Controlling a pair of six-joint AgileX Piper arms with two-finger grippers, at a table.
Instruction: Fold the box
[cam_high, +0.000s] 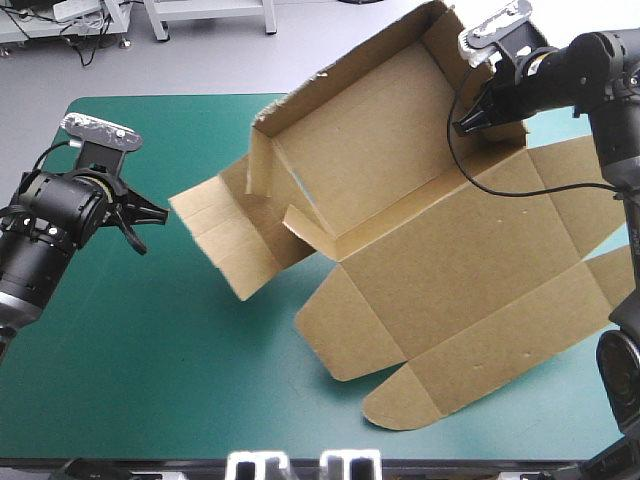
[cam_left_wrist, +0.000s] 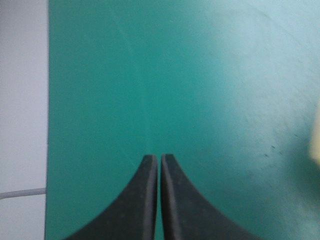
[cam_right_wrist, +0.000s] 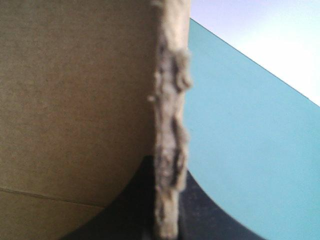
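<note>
The brown box (cam_high: 420, 250) lies partly formed across the middle and right of the teal-green table. Its tray half is tilted up toward the far side with walls raised; the lid panel and flaps lie flat toward the near edge. My right gripper (cam_high: 470, 120) is shut on the tray's right wall, holding it lifted. In the right wrist view the board's rough cut edge (cam_right_wrist: 170, 150) runs between the black fingers. My left gripper (cam_high: 140, 225) hovers shut over bare cover left of the box, its fingers (cam_left_wrist: 147, 200) meeting in an arch with nothing held.
A loose side flap (cam_high: 225, 235) of the box sticks out toward my left gripper. The table's left edge (cam_left_wrist: 47, 120) shows in the left wrist view with grey floor beyond. Bare teal-green cover (cam_high: 150, 350) spreads at the near left.
</note>
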